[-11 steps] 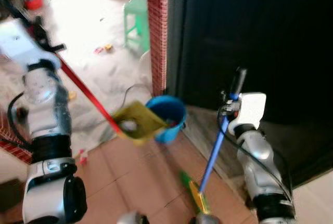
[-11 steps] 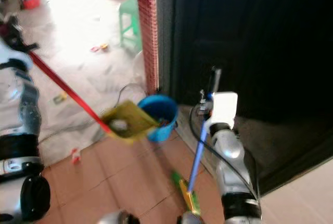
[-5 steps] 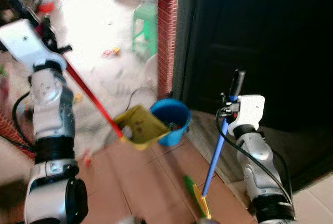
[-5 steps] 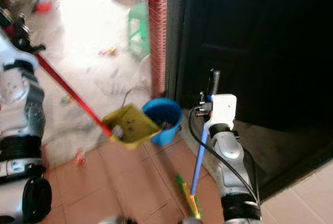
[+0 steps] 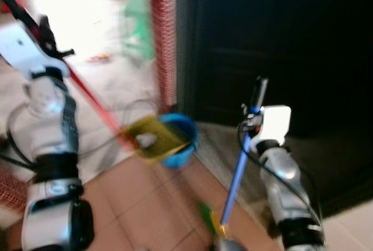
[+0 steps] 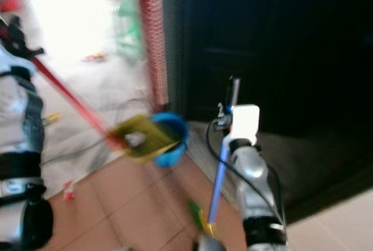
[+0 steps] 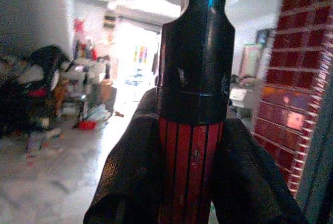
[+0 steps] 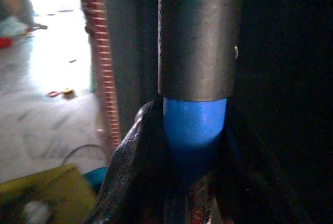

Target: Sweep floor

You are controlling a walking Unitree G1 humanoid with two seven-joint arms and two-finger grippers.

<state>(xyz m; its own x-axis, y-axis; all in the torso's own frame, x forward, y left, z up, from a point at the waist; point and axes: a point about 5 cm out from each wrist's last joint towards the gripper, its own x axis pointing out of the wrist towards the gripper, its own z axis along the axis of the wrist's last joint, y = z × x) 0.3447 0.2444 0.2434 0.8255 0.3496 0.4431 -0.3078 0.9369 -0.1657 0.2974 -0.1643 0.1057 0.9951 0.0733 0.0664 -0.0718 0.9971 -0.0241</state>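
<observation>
the right gripper (image 8: 193, 182), raised at chest height, is clamped around the blue broom handle (image 5: 238, 169), which slants down to the tiled floor (image 5: 145, 204). the left gripper (image 7: 190, 182), lifted high, pinches the red dustpan handle (image 5: 93, 96); the yellow dustpan (image 5: 152, 139) hangs tilted just beside the blue bucket (image 5: 182, 146), holding 1 pale scrap.
</observation>
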